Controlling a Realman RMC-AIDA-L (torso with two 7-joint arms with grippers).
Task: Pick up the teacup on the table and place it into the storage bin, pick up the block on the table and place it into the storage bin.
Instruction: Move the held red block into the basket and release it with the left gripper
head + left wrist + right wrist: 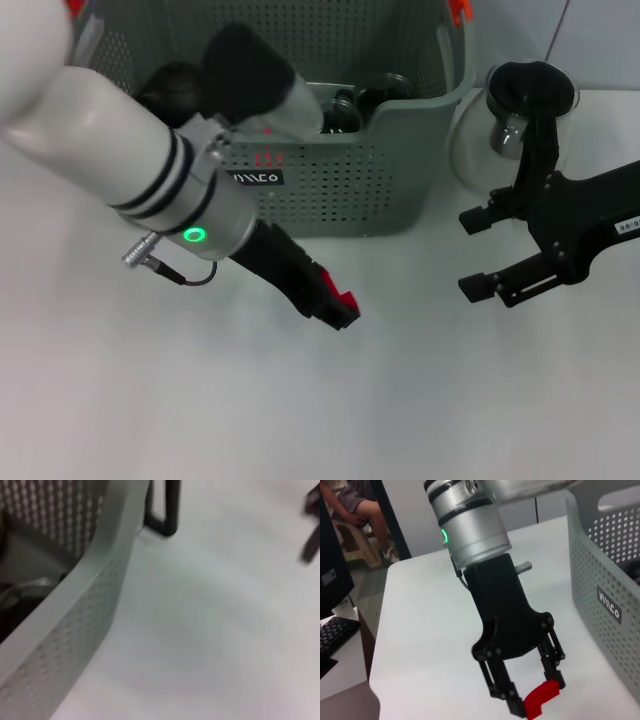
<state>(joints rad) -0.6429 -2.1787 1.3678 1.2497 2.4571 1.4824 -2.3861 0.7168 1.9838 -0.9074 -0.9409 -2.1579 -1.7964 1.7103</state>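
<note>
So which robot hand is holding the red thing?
The left gripper, low over the table in front of the storage bin, pinches the red block. The right gripper is open and empty.

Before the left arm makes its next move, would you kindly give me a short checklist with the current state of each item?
1. Block gripped: ok. The red block sits between the fingers of the left gripper.
2. Block above the storage bin: not ok. The left gripper is in front of the bin's front wall, outside it.
3. Right gripper out of the way: ok. It is open, empty and off to the bin's right.
4. Room in the bin: cannot tell. Dark things lie inside, and the arm hides much of the opening.
5. Teacup already in the bin: cannot tell.
</note>
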